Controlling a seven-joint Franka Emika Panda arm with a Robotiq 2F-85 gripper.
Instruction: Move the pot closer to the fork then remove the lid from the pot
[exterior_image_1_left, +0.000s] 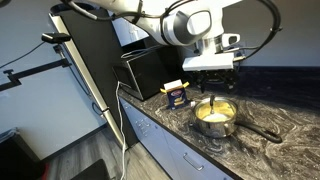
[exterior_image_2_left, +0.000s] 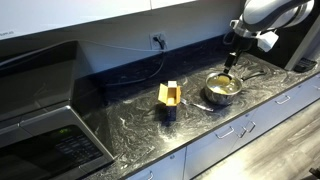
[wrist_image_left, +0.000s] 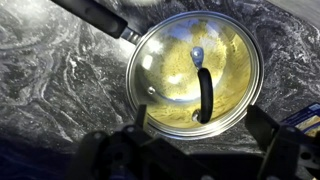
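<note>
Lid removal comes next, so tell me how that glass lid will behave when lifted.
The lid looks like glass in a thin metal rim, so it is probably rigid, fairly heavy for its size, and breakable if dropped. Its dark arched handle is narrow; gripped off-centre, the lid may tilt.

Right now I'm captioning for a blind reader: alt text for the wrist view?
Seen from above, a steel pot with its glass lid on sits on a dark marbled counter, the open gripper hovering over it.

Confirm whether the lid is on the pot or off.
On. In the wrist view the glass lid sits flat on the pot, its yellow inside showing through.
</note>
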